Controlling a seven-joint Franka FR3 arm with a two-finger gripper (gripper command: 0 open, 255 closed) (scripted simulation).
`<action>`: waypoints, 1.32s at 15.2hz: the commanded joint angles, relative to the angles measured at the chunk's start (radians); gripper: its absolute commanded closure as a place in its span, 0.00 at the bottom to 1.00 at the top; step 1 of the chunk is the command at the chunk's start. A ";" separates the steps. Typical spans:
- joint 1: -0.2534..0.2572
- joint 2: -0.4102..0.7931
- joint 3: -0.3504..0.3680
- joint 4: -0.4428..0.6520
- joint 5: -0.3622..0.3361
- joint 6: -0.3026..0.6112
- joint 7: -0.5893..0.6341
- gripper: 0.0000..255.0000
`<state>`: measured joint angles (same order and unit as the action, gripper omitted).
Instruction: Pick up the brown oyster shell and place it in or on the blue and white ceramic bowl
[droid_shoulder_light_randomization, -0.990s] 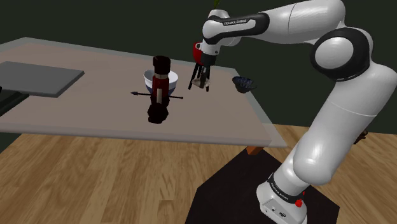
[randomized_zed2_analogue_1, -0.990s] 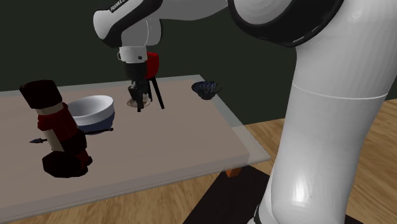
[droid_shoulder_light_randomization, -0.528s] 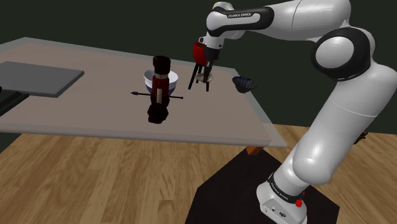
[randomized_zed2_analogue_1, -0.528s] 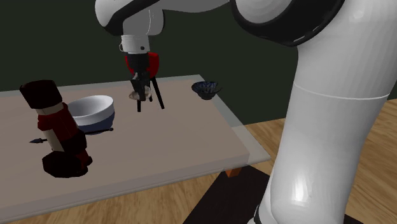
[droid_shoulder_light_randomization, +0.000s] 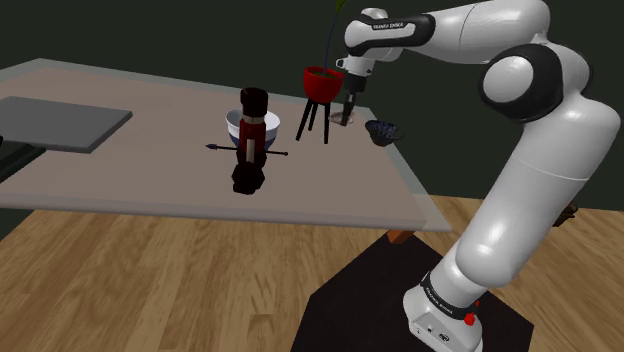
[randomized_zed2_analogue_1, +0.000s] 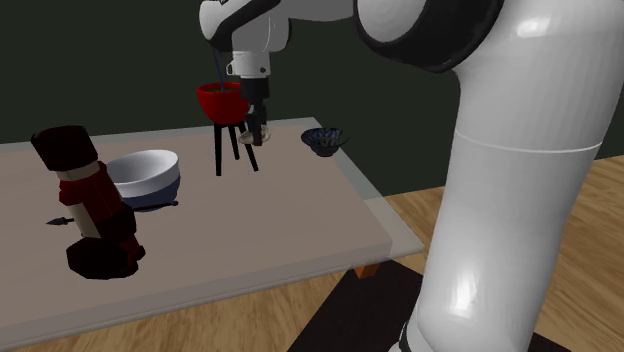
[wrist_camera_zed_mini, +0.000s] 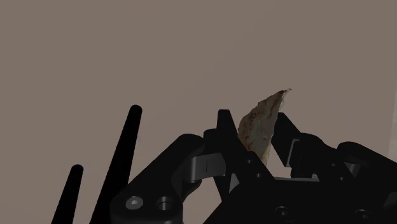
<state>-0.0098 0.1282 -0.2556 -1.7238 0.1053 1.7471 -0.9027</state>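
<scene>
Gripper, closed on the brown oyster shell by its lower part, hangs just beside the red pot stand; 2 risks: the shell slipping out, or the gripper clipping the stand's legs, before reaching the blue-patterned bowl beyond.

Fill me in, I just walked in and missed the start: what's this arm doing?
The arm's black gripper is shut on a brownish oyster shell, holding it over the table beside a red pot on black legs. The small blue patterned bowl sits close by; the shell is not in it yet.
</scene>
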 joint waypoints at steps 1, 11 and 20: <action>-0.026 0.029 -0.018 0.035 0.005 -0.011 -0.045 1.00; -0.183 0.193 -0.099 0.244 0.047 -0.083 -0.273 1.00; -0.380 0.447 -0.130 0.615 0.120 -0.220 -0.447 1.00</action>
<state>-0.3611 0.5351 -0.3847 -1.1759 0.2142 1.5559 -1.3311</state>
